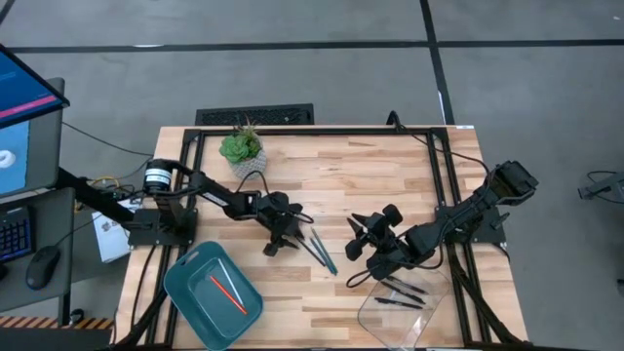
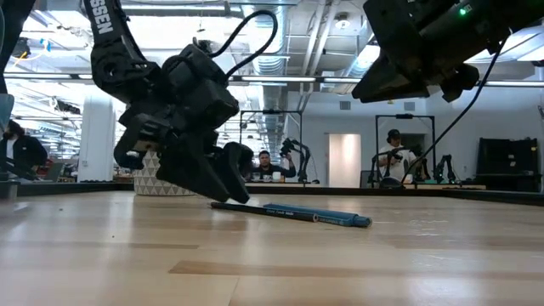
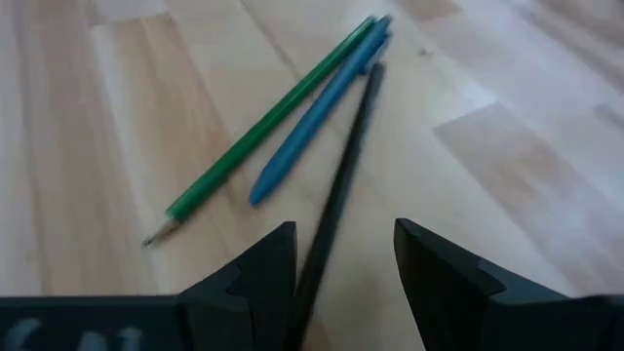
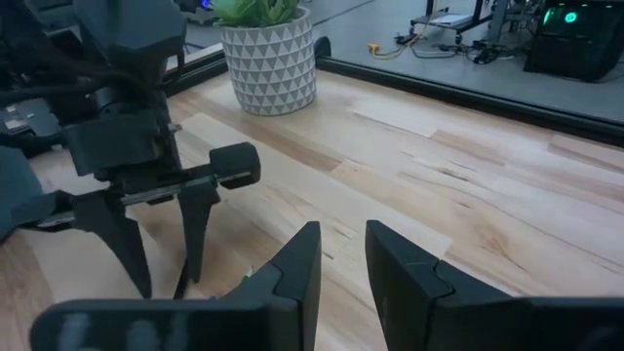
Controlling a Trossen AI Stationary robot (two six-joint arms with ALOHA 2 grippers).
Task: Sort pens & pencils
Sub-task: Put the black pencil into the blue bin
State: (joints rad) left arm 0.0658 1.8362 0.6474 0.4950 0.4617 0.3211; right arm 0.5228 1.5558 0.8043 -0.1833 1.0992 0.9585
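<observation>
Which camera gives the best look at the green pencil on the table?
The left wrist view: the green pencil lies fully visible, tip to end, beside the teal pen, ahead of the left hand. The high view shows it only as a thin sliver. In the low view and the right wrist view I cannot make it out.

Robotics lab or open workshop. Butcher-block table (image 1: 390, 166) on grey concrete floor (image 1: 292, 68), monitor (image 1: 24, 122) and keyboard (image 1: 15, 237) at a side desk, exposed ceiling ducts (image 2: 297, 34), more robot rigs (image 2: 416, 144) and seated people (image 2: 268, 164) behind.
</observation>
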